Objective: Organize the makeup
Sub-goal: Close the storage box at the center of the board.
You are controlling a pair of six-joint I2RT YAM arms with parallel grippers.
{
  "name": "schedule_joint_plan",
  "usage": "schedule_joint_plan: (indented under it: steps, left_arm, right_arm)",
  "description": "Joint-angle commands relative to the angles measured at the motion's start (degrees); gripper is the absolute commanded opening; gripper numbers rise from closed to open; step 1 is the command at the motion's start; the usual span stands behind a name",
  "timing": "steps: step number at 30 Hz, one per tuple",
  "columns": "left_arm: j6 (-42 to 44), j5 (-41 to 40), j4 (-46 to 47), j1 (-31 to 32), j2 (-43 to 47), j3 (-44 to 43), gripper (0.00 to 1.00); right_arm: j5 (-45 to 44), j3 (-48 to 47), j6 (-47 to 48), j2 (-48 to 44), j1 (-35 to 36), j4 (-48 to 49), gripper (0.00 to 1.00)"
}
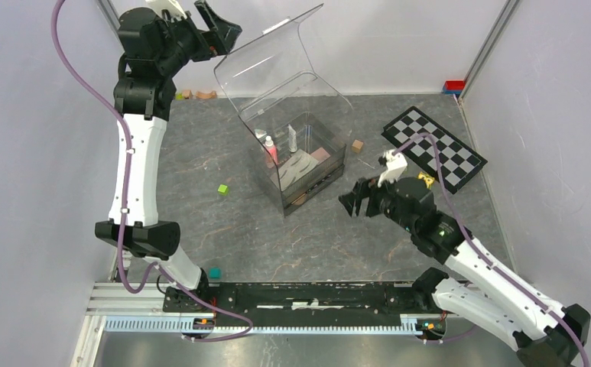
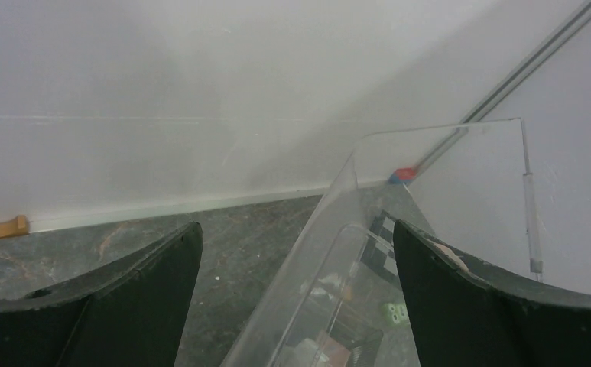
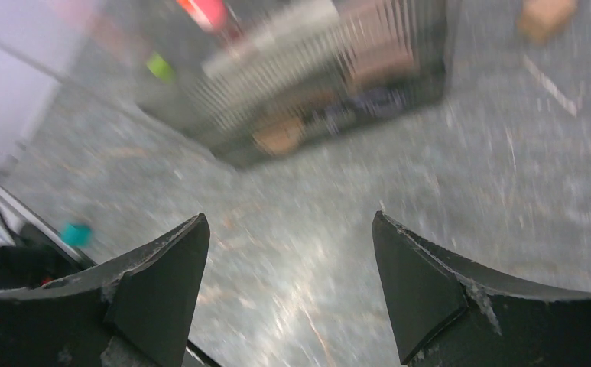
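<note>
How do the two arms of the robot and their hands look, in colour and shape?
Both arms, the left arm and the right arm, have white links and black joints. A purple cable runs along each. The left hand and right hand have two black, curved, pointed fingers.

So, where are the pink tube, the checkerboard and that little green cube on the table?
pink tube [image 1: 271,155]: top view, on its pink body.
checkerboard [image 1: 434,148]: top view, on the middle of the board.
green cube [image 1: 222,189]: top view, on its top face.
</note>
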State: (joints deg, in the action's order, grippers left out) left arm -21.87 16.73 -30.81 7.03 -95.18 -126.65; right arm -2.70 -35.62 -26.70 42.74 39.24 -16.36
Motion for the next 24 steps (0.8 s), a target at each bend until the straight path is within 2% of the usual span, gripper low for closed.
schedule_joint_plan:
  steps: [1,12,18,24]
  left_arm:
    - [3.66,4.44,0.43,-0.25,3.65,1.80,1.00]
    - [2.12,7.85,2.22,-0.08,7.38,6.27,1.00]
    - [0.65,9.43,3.47,1.18,9.53,8.86,1.00]
    - [1.19,9.48,3.56,3.28,10.88,11.43,1.00]
  right_arm:
    - [-1.53,-10.00,-1.84,4.48,-0.13,12.68,0.85]
    - [-2.07,-25.22,-5.57,19.00,-0.14,22.49,0.83]
    - [-4.37,-26.83,-7.54,21.36,-0.22,27.96,0.82]
    - [-5.57,-29.50,-8.72,24.64,-0.45,28.75,0.81]
